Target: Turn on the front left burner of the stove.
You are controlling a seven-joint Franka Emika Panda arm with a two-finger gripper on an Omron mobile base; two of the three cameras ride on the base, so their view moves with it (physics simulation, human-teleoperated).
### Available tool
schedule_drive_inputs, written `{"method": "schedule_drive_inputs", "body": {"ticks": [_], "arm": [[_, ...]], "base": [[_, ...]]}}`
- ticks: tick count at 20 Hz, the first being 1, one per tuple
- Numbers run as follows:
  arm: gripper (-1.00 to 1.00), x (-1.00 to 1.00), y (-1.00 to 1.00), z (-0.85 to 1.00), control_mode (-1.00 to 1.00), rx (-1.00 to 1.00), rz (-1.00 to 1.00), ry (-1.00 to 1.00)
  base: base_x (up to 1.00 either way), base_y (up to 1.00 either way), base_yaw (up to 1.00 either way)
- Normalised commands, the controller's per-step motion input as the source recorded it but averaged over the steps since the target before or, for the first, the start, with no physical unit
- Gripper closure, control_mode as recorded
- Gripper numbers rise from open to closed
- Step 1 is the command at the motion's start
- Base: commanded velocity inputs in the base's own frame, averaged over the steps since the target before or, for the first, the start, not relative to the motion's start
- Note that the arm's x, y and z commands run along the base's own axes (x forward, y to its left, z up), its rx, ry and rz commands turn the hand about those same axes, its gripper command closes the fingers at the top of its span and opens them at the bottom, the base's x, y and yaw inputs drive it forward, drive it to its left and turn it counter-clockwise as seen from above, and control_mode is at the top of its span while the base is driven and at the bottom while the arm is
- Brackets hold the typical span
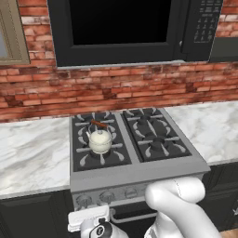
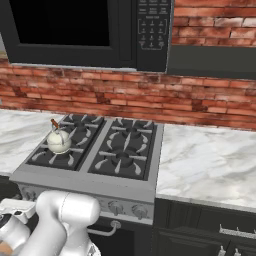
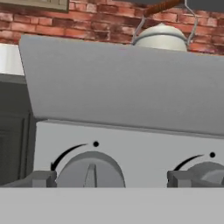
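Open fingers [image 3: 43, 178] flank one unlabelled stove [image 3: 131, 92] knob [image 3: 89, 169].

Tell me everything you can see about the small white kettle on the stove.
The kettle is small, round and creamy white, with a domed lid, a thin wire handle standing upright and a reddish-brown grip on top. It looks like enamelled metal. It sits upright on the black grate of the left half of the stove, on the front burner there. Nothing else touches it. The hand view shows its top above the stove's front edge.
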Motion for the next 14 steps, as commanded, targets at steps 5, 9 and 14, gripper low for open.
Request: {"method": "schedule_drive_inputs", "body": {"ticks": [5, 9, 14], "arm": [[-1.00, 0.20, 0.00, -0.22, -1.00, 0.00, 0.00, 0.00], [-1.00, 0.18, 0.00, -0.23, -1.00, 0.00, 0.00, 0.00], [1.00, 0.18, 0.08, -0.24, -1.00, 0.00, 0.00, 0.00]], "base": [[0.00, 0.00, 0.00], [0.00, 0.00, 0.00], [0.00, 0.00, 0.00]]}}
